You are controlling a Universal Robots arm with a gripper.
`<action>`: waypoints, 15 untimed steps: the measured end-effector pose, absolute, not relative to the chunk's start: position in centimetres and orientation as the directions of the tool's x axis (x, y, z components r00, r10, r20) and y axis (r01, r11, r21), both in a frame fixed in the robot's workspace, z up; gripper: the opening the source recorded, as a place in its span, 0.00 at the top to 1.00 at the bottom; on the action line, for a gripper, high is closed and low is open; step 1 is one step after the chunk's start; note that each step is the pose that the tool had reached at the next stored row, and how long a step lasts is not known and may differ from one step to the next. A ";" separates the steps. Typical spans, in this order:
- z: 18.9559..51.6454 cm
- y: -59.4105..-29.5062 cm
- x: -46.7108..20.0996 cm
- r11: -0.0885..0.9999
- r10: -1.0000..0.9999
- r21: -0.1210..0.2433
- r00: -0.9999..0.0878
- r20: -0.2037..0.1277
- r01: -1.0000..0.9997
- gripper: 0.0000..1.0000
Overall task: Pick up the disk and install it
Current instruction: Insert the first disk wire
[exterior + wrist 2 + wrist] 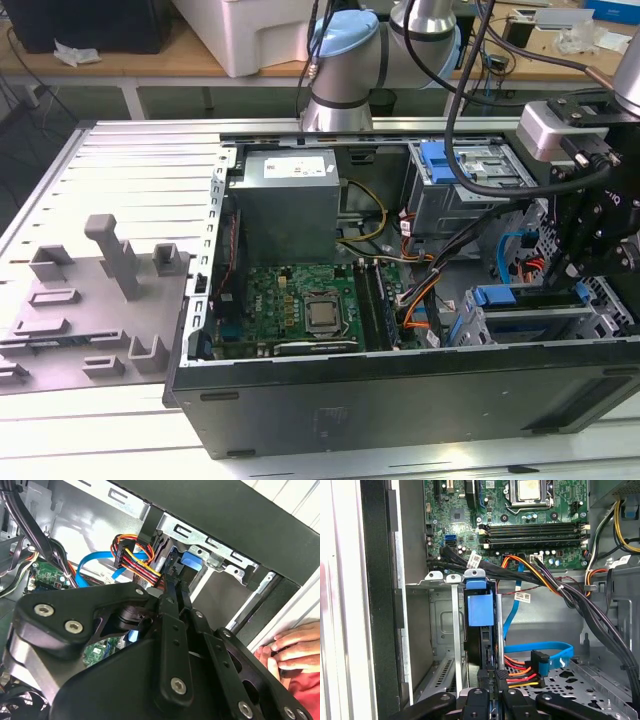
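Note:
The disk [479, 611] stands on edge in a slot of the silver drive cage [442, 615], and its blue bracket faces the motherboard. In the exterior view its blue bracket [495, 295] sits at the front right of the open computer case. My gripper [493, 677] is at the disk's near end, with its black fingers [486, 676] drawn close together and almost no gap between them. Whether they touch the disk I cannot tell. In the second wrist view the gripper [172, 582] reaches towards the blue bracket [192, 560]. The gripper [580, 265] hangs inside the case on the exterior view's right.
A bundle of black and coloured cables [545, 585] and a blue data cable [540, 647] run close beside the cage. The grey power-supply box [290, 195] and motherboard [300, 300] fill the case's left. A grey fixture [100, 300] lies outside. A person's hands are at the table edge.

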State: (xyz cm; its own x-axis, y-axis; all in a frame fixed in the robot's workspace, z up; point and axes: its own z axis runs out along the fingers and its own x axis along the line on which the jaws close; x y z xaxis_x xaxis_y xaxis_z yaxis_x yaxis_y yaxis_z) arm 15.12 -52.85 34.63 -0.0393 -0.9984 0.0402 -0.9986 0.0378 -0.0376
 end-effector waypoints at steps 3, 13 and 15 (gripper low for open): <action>34.6 -52.8 15.1 0.038 -0.998 -0.038 -0.039 0.039 -0.999 0.84; 34.5 -52.9 15.1 0.039 -0.999 -0.037 -0.040 0.035 -0.999 0.84; 34.5 -52.9 15.1 0.039 -0.999 -0.037 -0.040 0.033 -0.999 0.84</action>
